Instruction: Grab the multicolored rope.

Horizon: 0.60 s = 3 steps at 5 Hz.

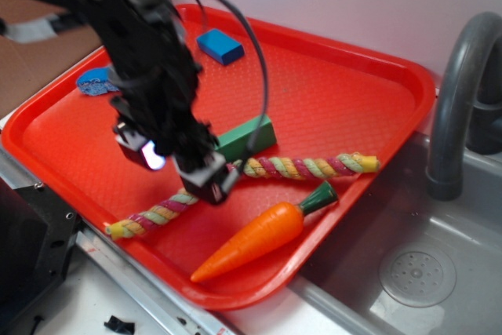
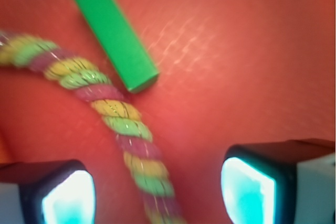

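Note:
The multicolored rope (image 1: pixel 306 167) lies across the red tray (image 1: pixel 337 92), twisted from pink, yellow and pale green strands, running from near the tray's front left edge to the right past the carrot top. My gripper (image 1: pixel 182 169) hangs over its middle and hides that part in the exterior view. In the wrist view the rope (image 2: pixel 126 124) curves down between my two glowing fingertips, and the gripper (image 2: pixel 157 192) is open with the rope lying in the gap, touching neither pad.
A green block (image 1: pixel 249 137) lies just behind the rope, close to my gripper. An orange toy carrot (image 1: pixel 259 238) lies in front. A blue block (image 1: pixel 220 45) and a blue scrap (image 1: pixel 96 81) sit at the tray's back. A sink and faucet (image 1: pixel 459 92) are right.

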Available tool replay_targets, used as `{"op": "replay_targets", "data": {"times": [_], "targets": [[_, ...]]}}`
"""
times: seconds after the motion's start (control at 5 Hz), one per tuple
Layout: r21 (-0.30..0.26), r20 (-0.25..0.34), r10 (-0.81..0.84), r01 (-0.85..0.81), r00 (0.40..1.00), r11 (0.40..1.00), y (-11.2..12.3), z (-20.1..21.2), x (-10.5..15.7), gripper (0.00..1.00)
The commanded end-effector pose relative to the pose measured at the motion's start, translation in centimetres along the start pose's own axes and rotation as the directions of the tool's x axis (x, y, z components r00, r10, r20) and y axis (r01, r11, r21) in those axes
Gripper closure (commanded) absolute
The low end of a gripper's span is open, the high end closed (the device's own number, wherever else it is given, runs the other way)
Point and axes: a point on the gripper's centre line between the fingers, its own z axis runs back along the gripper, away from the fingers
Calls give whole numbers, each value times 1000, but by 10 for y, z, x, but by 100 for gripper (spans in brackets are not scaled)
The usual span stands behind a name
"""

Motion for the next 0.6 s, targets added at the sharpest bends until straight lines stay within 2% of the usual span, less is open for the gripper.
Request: {"op": "replay_targets", "data": {"times": [0.0,0.2,0.4], "targets": [[29,-27,-84,84,996,996,-8,-15,3,3],[36,1,-48,48,999,998,-5,-14,1,100],[43,-4,-38,38,999,998,-3,-15,-1,100]]}}
